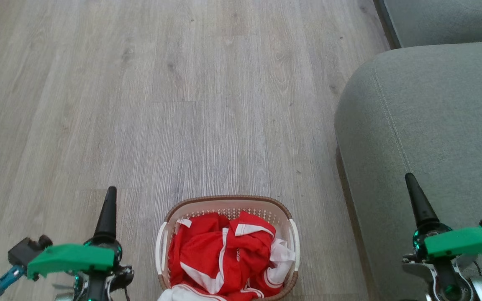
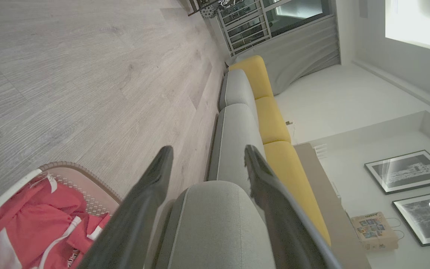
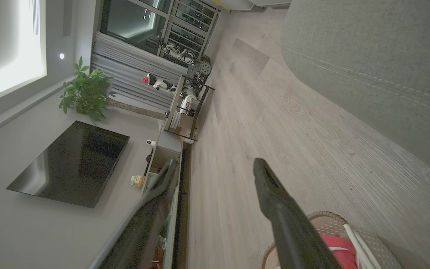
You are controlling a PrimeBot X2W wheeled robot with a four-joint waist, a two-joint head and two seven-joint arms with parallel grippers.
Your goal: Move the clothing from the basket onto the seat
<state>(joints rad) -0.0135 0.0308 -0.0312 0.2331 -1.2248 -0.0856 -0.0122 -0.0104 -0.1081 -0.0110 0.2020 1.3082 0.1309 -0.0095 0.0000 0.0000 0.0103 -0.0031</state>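
Note:
The white basket (image 1: 293, 238) with a brown rim stands on the floor at the bottom centre of the head view, heaped with red clothing (image 1: 220, 259) trimmed in white. The grey-green seat (image 1: 433, 125) fills the right side. My left gripper (image 1: 109, 209) hangs left of the basket, above the floor, open and empty. My right gripper (image 1: 416, 200) is over the seat's near part, also open and empty. In the left wrist view the open fingers (image 2: 151, 194) frame the seat (image 2: 215, 224), with the clothing (image 2: 32, 224) and basket (image 2: 80, 172) at the lower left. The right wrist view shows the basket (image 3: 330, 220) beside its open fingers (image 3: 274, 201).
Pale wood-plank floor (image 1: 161, 104) spreads ahead and to the left. A second grey cushion (image 1: 446, 21) lies at the upper right. Yellow back cushions (image 2: 271, 119) line the sofa. A TV (image 3: 69, 164), a low cabinet (image 3: 162, 149) and a plant (image 3: 84, 93) stand along the far wall.

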